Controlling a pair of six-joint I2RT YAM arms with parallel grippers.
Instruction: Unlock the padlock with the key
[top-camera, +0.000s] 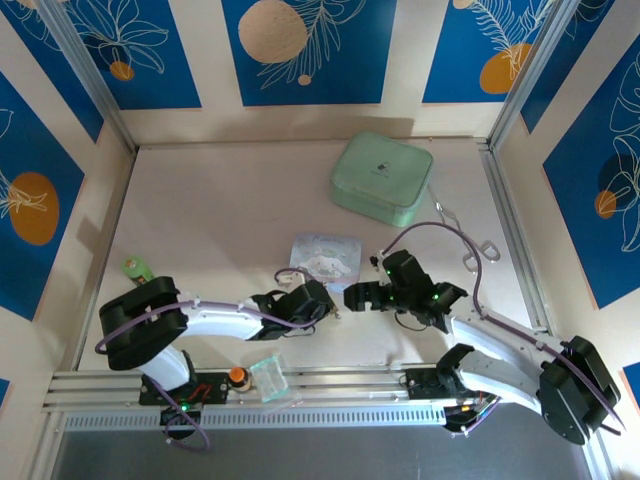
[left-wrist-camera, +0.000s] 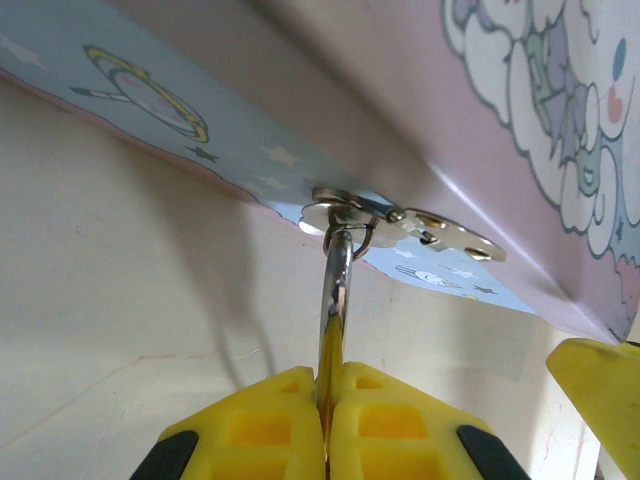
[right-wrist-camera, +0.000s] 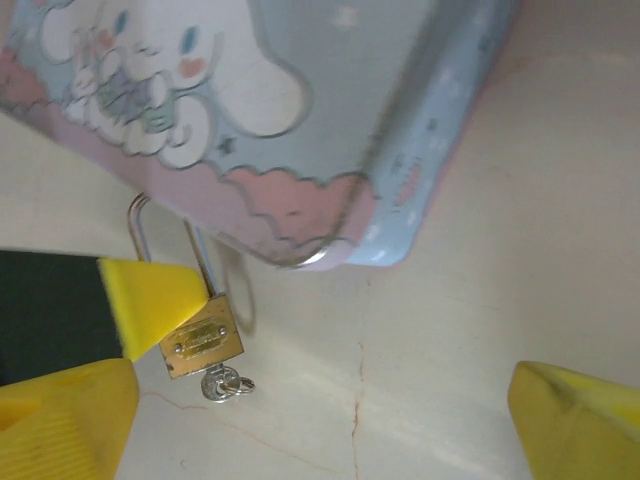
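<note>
You had no readable txt, nos. or brand anywhere. The padlock (right-wrist-camera: 202, 342) carried a stamped strip (right-wrist-camera: 201, 338) across its brass body, too blurred to read, & the mint case (top-camera: 382, 180) bore a small dark mark (top-camera: 381, 170) on its lid, too tiny to make out. The tin (right-wrist-camera: 250, 90) had cartoon figs & stars on it, w/o letters you could read.

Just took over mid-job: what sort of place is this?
Probably a lab test cell: a pale table boxed in by aluminium framing and blue leaf-print wall panels.
</note>
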